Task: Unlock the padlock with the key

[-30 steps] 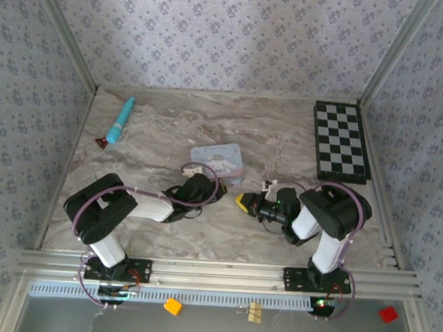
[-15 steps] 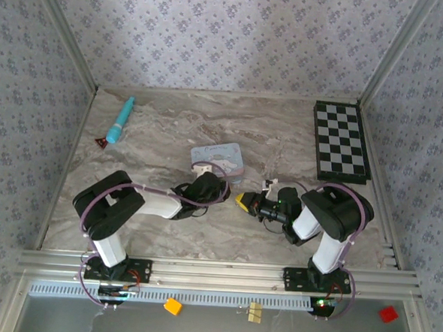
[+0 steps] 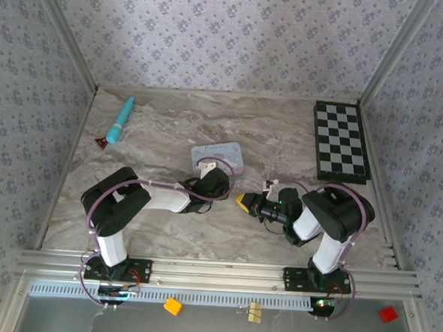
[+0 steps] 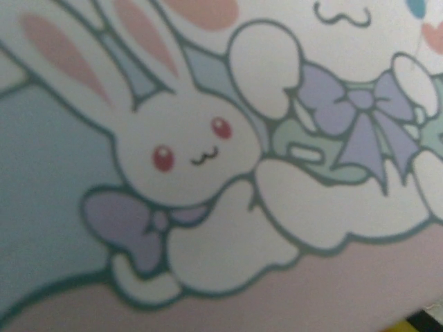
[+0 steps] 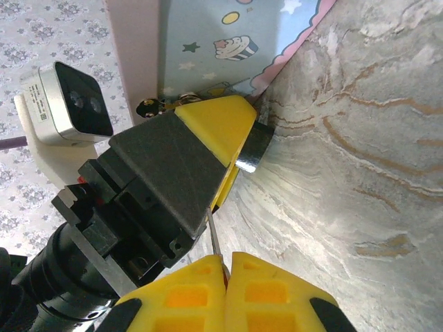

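The tin [image 3: 219, 155] lies on the counter [image 3: 171, 133], just beyond both arms. Over the last second the left arm has swung rightward, keeping its tool [image 3: 222, 185] near the right tool [image 5: 225, 266], which has kept its place. The left tool is pinched on what seems to be the padlock [image 5: 252, 146], a dark, silver-rimmed block held beside the tin. The right tool is closed tight on the thin key [image 5: 213, 234]. With lock and key now close together, insertion looks next.
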Motion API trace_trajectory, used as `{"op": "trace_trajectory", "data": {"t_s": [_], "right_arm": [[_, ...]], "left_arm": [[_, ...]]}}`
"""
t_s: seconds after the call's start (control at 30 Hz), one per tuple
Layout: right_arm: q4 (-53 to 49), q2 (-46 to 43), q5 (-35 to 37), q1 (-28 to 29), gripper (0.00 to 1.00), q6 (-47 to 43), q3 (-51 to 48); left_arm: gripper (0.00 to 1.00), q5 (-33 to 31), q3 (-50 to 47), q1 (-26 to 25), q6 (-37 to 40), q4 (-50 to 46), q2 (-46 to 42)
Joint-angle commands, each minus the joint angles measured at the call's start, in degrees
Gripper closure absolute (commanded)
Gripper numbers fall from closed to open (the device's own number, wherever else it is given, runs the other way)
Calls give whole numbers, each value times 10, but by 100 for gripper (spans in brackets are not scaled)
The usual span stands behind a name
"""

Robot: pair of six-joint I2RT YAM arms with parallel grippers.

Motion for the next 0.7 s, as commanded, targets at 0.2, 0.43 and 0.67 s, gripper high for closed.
{"op": "trace_trajectory", "data": {"t_s": [0.2,0.43,0.67], "right_arm": [[11,-6,-4,-2,100,-10,-1],[12,8,3,13,100,-2,10],[12,24,17,40,100,2,23]], "left_arm": [[74,2,-27,6,-4,13,-16],[81,24,-47,7,-22,18,-63],[84,62,-58,12,-44,31,-85]]}}
